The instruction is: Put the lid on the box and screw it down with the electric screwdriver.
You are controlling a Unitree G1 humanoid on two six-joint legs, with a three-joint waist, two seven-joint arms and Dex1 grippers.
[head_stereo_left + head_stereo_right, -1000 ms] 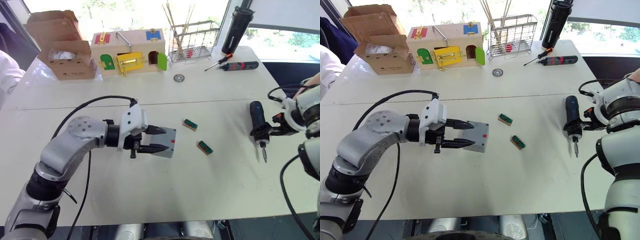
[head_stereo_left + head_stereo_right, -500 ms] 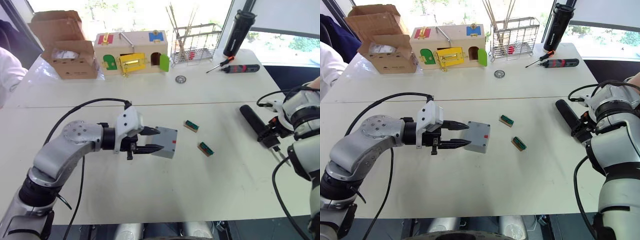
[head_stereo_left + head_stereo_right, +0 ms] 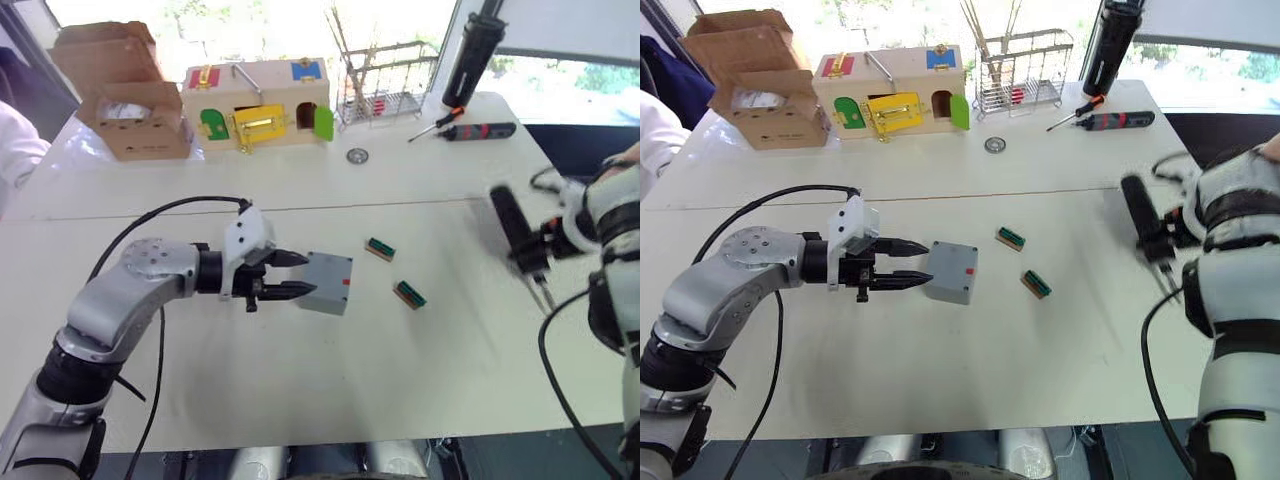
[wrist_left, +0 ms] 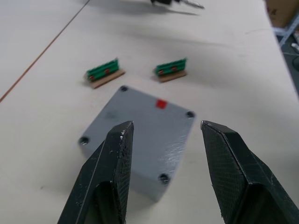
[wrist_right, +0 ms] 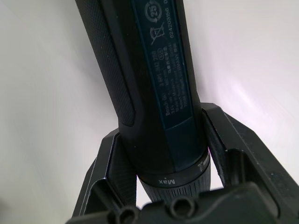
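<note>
The grey box (image 3: 322, 300) stands on the white table, left of centre, with the lid (image 4: 145, 114) lying flat on top of it, a red mark near one edge and screw holes at the corners. My left gripper (image 3: 300, 274) is open, level with the box, its fingertips at the box's left side. At the table's right side my right gripper (image 3: 540, 246) is shut on the electric screwdriver (image 3: 512, 226). The tool is held off the table and tilted, with its bit pointing down toward the near edge. Its dark blue barrel (image 5: 154, 79) runs up between the fingers.
Two small green blocks (image 3: 380, 249) (image 3: 410, 294) lie right of the box. Along the far edge are a cardboard carton (image 3: 125, 100), a wooden latch box (image 3: 258, 105), a wire rack (image 3: 385, 90), a black bottle (image 3: 470, 55), a black-and-red tool (image 3: 480, 131) and a metal ring (image 3: 358, 155). A person's sleeve (image 3: 15, 140) is at far left.
My left gripper has drawn back to the left, so its fingers no longer reach over the box. The right gripper has closed on the screwdriver and turned it.
</note>
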